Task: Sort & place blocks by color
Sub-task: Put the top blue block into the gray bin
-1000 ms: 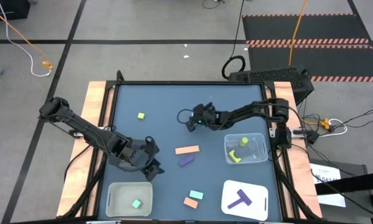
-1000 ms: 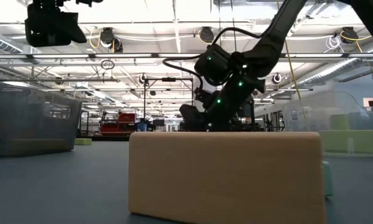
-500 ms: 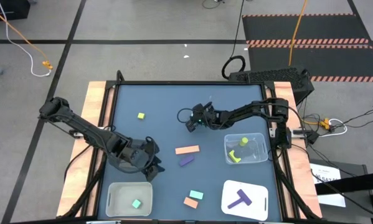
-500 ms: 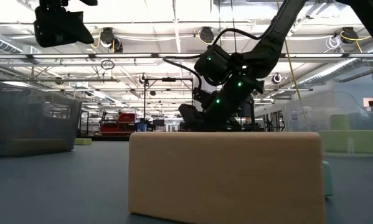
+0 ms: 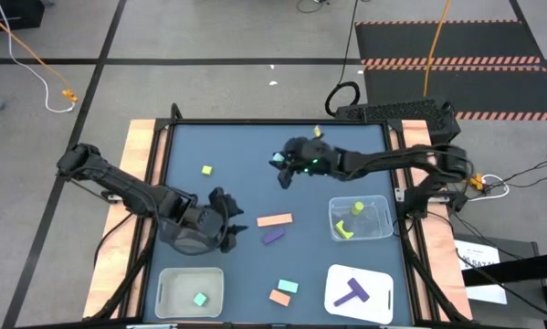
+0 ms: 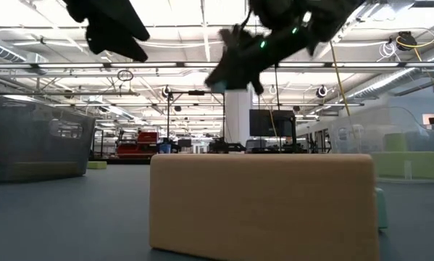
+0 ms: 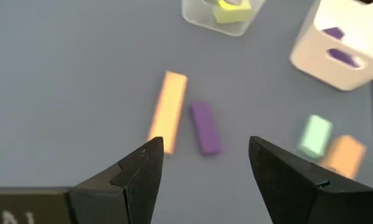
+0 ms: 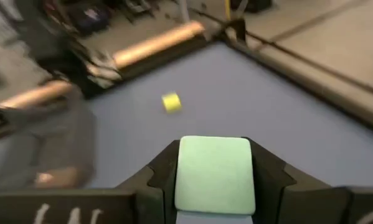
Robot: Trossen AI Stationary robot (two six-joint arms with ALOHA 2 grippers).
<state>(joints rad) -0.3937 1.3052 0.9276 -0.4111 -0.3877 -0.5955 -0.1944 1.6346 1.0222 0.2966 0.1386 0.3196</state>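
Observation:
My right gripper (image 5: pixel 283 173) hangs over the far middle of the table, shut on a mint-green block (image 8: pixel 215 174). My left gripper (image 5: pixel 233 228) is open and empty above the table's left middle. In the left wrist view its fingers frame a salmon-orange bar (image 7: pixel 168 111) and a purple bar (image 7: pixel 205 128), both lying flat. A yellow-green cube (image 5: pixel 206 170) sits apart toward the far left. A mint-green block (image 5: pixel 288 286) and an orange block (image 5: pixel 278 297) lie near the near edge. My right gripper pinches the mint-green block between its two fingers (image 8: pixel 163 167), one on each of two opposite side faces. The block's broad face (image 8: pixel 215 163) fills the gap between the fingers. The block is lifted clear of the table.
A clear bin (image 5: pixel 360 219) with yellow-green pieces stands at the right. A white tray (image 5: pixel 358 292) with purple pieces is at the near right. A clear bin (image 5: pixel 191 292) holding a mint block (image 5: pixel 200 299) is at the near left. The orange block (image 6: pixel 264 203) fills the low view's foreground.
My right gripper has risen from the table surface with the mint-green block and shifted slightly toward the far edge. My left gripper has moved toward the table's far edge, closer to the orange and purple bars.

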